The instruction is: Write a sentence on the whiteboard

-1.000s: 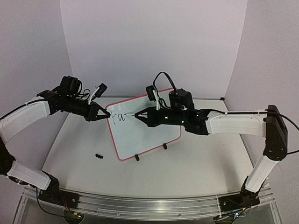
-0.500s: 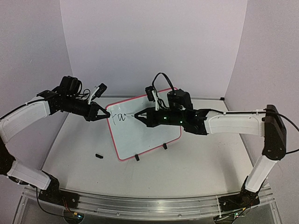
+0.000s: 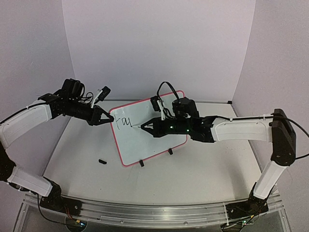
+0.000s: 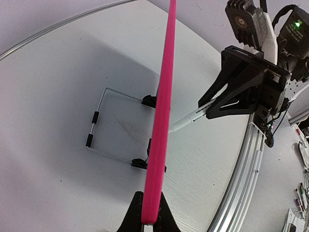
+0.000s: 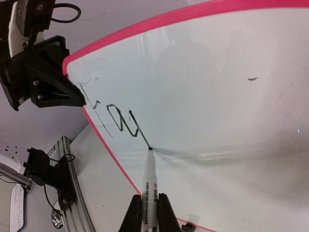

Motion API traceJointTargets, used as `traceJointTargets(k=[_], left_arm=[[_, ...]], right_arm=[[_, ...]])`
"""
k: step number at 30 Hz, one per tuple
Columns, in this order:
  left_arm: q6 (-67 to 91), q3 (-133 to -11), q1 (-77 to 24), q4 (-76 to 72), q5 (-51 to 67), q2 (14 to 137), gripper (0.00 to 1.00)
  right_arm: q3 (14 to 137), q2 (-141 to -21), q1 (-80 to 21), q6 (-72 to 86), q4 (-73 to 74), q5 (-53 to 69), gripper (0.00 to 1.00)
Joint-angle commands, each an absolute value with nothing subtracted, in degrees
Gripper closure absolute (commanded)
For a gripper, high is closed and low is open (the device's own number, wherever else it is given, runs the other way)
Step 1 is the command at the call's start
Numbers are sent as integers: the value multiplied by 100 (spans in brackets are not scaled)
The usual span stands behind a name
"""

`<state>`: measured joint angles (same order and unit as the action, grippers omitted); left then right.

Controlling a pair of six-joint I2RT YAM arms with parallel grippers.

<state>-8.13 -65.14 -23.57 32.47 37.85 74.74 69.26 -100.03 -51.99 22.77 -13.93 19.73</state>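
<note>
Top external view: we see the whiteboard (image 3: 145, 145) standing tilted at the centre of the table (image 3: 203, 169). Our left gripper (image 3: 111, 118) is clamped on its frame at the 9 o'clock edge. Our right gripper (image 3: 147, 126), reaching in from 3 o'clock, pinches a marker (image 5: 150, 191). The marker's tip touches the board beside black strokes (image 5: 119, 121).

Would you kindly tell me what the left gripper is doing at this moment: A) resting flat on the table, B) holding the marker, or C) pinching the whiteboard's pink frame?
C: the left gripper is shut on the pink edge of the whiteboard, while the marker sits in the right gripper.
</note>
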Motion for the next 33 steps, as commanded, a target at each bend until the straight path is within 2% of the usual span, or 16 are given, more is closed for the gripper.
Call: traceJointTargets(k=[1, 9, 33], left_arm=[[-1020, -6442, -2357, 3174, 3612, 7422, 100], [-1025, -6443, -2357, 3178, 3612, 7423, 100], [-1020, -6443, -2355, 3170, 3639, 7442, 100]], right_arm=[[6925, -9692, -5166, 2316, -1508, 2112, 100], [7060, -9394, -5165, 2320, -1749, 2084, 100], [7589, -10060, -5167, 2275, -1802, 2050, 100]])
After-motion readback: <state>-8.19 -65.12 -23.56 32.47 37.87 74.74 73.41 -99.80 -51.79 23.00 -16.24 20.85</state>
